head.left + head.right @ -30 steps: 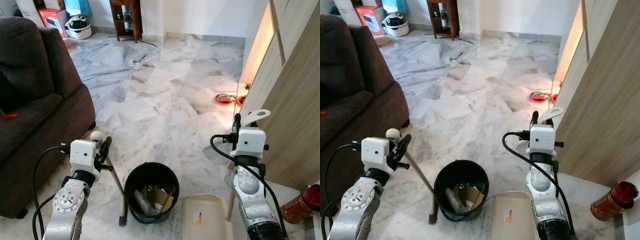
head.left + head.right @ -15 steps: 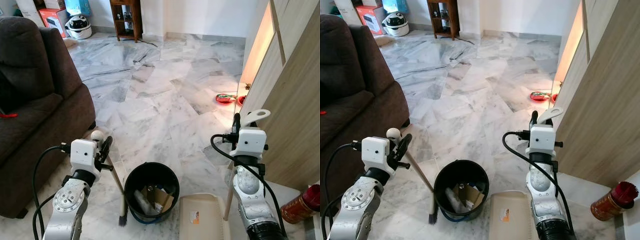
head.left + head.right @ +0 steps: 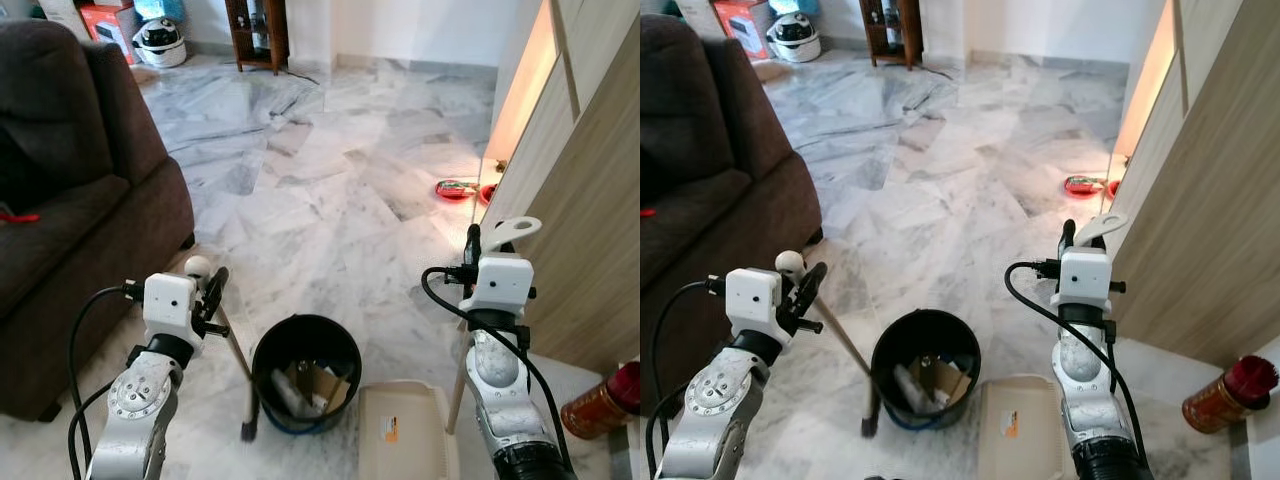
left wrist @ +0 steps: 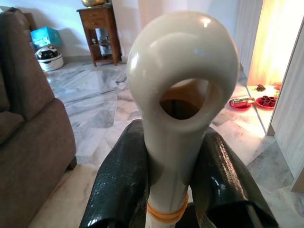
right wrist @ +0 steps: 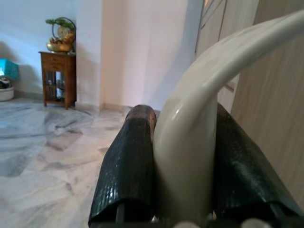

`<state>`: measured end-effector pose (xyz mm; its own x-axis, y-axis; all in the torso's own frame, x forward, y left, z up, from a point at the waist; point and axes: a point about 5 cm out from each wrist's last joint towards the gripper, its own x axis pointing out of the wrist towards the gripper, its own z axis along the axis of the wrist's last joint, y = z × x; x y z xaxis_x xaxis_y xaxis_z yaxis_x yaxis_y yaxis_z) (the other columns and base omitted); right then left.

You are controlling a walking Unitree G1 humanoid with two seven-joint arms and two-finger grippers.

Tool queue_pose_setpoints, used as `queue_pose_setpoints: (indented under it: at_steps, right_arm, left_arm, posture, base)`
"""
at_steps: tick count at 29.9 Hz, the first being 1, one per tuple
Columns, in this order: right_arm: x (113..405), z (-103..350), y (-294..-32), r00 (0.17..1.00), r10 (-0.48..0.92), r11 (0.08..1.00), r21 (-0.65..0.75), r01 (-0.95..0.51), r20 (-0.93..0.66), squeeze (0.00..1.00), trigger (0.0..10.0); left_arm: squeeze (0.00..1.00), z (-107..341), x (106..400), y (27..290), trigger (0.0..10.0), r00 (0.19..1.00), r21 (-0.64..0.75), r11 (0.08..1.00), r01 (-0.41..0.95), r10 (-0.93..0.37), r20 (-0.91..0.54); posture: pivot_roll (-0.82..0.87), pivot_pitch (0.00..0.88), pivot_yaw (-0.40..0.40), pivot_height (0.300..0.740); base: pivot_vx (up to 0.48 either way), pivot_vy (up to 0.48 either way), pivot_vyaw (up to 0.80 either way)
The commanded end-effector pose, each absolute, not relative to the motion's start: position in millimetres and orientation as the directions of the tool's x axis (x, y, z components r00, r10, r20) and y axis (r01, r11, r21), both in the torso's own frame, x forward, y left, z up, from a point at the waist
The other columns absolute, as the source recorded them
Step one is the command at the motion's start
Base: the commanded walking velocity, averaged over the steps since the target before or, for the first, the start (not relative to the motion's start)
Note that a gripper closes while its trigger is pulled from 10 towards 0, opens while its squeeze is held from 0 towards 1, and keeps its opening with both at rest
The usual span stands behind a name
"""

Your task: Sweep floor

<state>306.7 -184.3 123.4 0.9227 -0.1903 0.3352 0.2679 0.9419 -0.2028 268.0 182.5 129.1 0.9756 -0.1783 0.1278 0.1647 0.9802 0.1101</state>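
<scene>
My left gripper (image 3: 208,290) is shut on the cream handle of a small broom (image 3: 234,352). The handle slants down to dark bristles (image 3: 247,430) resting on the marble floor left of a black bin (image 3: 305,372). In the left wrist view the handle's looped end (image 4: 183,90) stands between the black fingers (image 4: 118,185). My right gripper (image 3: 480,245) is shut on the curved cream handle (image 3: 510,230) of a dustpan (image 3: 408,440), whose pan lies flat on the floor right of the bin. The bin holds cardboard scraps and rubbish (image 3: 310,385).
A dark brown sofa (image 3: 70,200) fills the left side. A wooden cabinet wall (image 3: 590,200) runs along the right, with a red-topped canister (image 3: 600,405) at its foot. Red dishes (image 3: 455,188) sit on the floor by the lit doorway. A wooden shelf (image 3: 255,30) and boxes stand at the far wall.
The camera has tipped slightly, shifting the whole scene up. The dustpan has slid a little toward the bin. Both grippers keep their hold.
</scene>
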Motion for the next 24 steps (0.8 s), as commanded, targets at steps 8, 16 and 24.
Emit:
queue_pose_setpoints:
  at_steps: [8, 16, 24]
  right_arm:
    - [309.3, 128.4, -178.6, 0.919, -0.166, 0.949, -0.195, 0.248, 0.358, 0.00, 10.0]
    - [310.2, 130.0, -178.5, 0.917, -0.169, 0.950, -0.189, 0.249, 0.361, 0.00, 10.0]
    - [310.7, 129.2, -178.5, 0.919, -0.165, 0.951, -0.188, 0.244, 0.357, 0.00, 10.0]
  left_arm:
    - [0.00, 136.2, 269.2, 184.3, 10.0, 0.971, 0.131, 0.979, 0.157, -0.177, 0.163]
    - [0.00, 138.0, 273.4, 183.5, 10.0, 0.970, 0.131, 0.979, 0.155, -0.176, 0.170]
    - [0.00, 137.5, 273.4, 182.0, 10.0, 0.970, 0.125, 0.981, 0.150, -0.170, 0.176]
  posture:
    - [-0.01, 0.058, 0.066, 0.740]
    - [-0.01, 0.069, 0.070, 0.740]
    - [0.00, 0.076, 0.061, 0.740]
  base:
    - [-0.265, 0.000, 0.00]
    - [-0.266, 0.000, 0.00]
    - [-0.264, 0.000, 0.00]
